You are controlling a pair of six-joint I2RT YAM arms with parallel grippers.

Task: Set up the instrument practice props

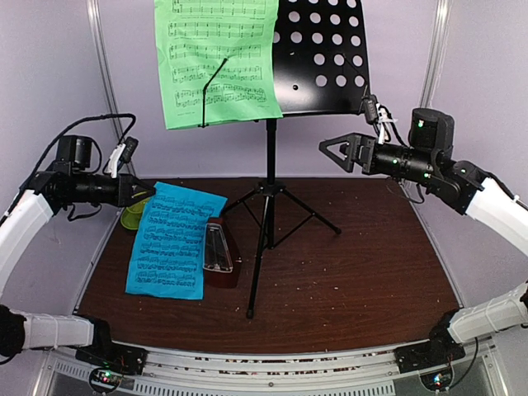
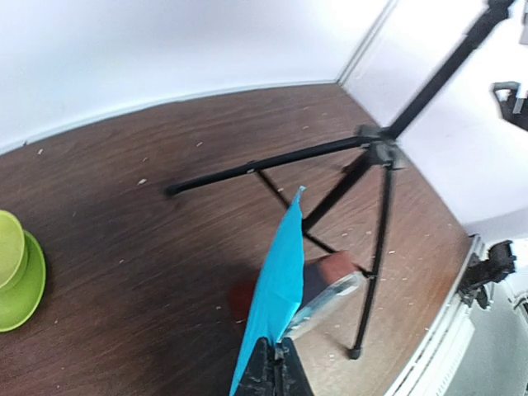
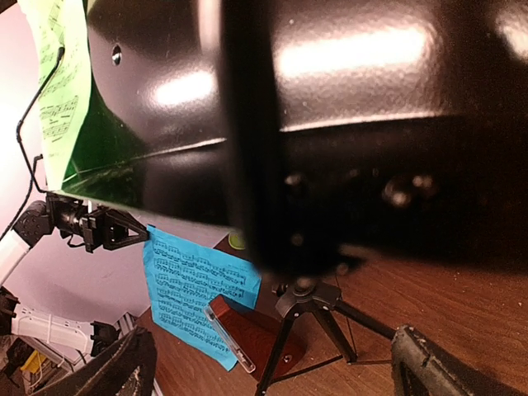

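Observation:
The black music stand [image 1: 269, 181] rises at mid-table, its hole-punched desk [image 1: 326, 58] at the top. A green sheet [image 1: 216, 62] rests on the desk's left half under a wire clip. My left gripper [image 1: 147, 191] is shut on the top corner of the blue sheet [image 1: 175, 239], which hangs from it over the table's left side. In the left wrist view the blue sheet [image 2: 280, 280] runs edge-on out of the shut left gripper [image 2: 279, 356]. The reddish-brown metronome [image 1: 220, 252] sits by the tripod legs, partly in front of the sheet. My right gripper [image 1: 334, 150] is open and empty, just below the desk's right edge.
A lime-green bowl [image 1: 132, 216] sits near the back left, behind the blue sheet and under my left arm. The tripod legs [image 2: 375, 153] spread across the middle of the table. In the right wrist view the desk's front [image 3: 330, 107] fills the top.

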